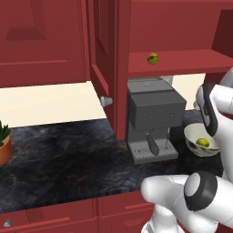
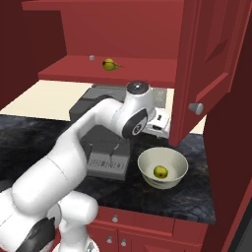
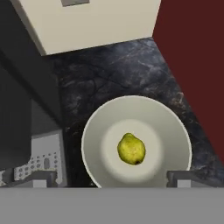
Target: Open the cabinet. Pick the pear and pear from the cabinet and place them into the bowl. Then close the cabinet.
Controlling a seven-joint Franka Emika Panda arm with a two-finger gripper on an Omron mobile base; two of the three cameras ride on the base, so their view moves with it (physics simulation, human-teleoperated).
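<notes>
With the two-finger gripper (image 3: 107,178) spread wide and empty above the round cream-white bowl (image 3: 175,131) holding one small yellow-green pear (image 3: 131,148), the second speckled pear (image 2: 109,64), at 11 o'clock on the open dark red cabinet's shelf (image 2: 74,71), risks being nudged deeper.

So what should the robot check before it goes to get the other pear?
1. First pear lies in the bowl: ok.
2. Hand is open and holds nothing: ok.
3. Cabinet door is open: ok.
4. Second pear lies on the cabinet shelf, nothing beside it in the way: ok.
5. Coffee machine stands right under the shelf, so the arm must rise past it: cannot tell if there is room.
</notes>
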